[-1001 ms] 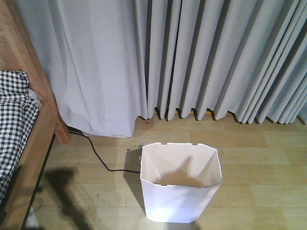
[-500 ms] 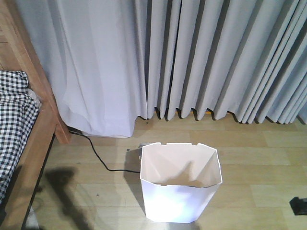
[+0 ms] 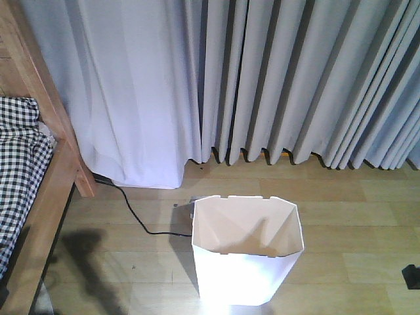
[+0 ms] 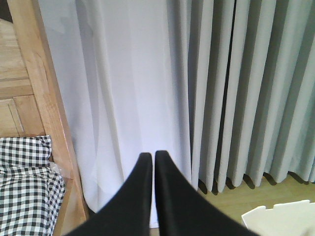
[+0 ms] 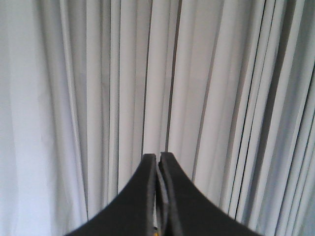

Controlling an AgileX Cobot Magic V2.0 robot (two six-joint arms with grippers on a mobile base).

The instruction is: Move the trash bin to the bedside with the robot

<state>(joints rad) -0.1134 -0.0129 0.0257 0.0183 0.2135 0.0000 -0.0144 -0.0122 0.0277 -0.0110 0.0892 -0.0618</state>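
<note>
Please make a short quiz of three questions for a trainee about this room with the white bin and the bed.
1. True or false: the trash bin touches the bed.
2. What runs along the floor between them? A) black cable B) red rope C) broom
3. How do the fingers of the left gripper and right gripper stand?

Key: 1. False, bare floor separates them. 2. A, the black cable. 3. Both closed, holding nothing.
</note>
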